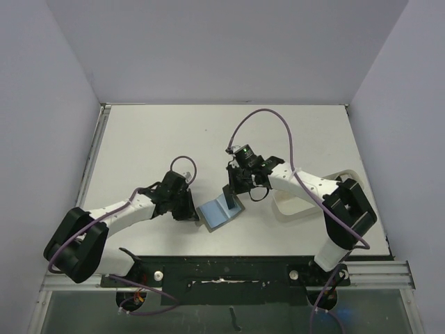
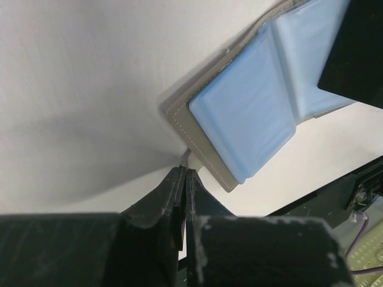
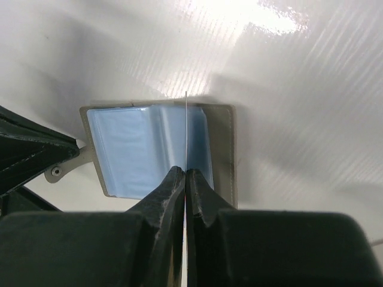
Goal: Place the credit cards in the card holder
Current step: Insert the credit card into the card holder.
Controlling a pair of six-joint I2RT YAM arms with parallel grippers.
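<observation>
The card holder (image 1: pixel 217 212) lies open on the table, light blue lining up, between the two arms. My left gripper (image 1: pixel 192 211) is shut on its small clasp tab (image 2: pixel 187 158) at the grey-olive edge (image 2: pixel 200 152). My right gripper (image 1: pixel 231 195) is shut on one dark credit card (image 1: pixel 230 198), held on edge with its lower end at the lining. In the right wrist view the card (image 3: pixel 186 128) shows edge-on as a thin line over the open card holder (image 3: pixel 137 149), near its middle fold. No other credit cards are in view.
A white oblong tray (image 1: pixel 288 213) lies right of the card holder, partly under the right arm. The left fingers (image 3: pixel 30 156) show at the left of the right wrist view. The table's near edge and black rail (image 1: pixel 222 268) run close in front of the card holder.
</observation>
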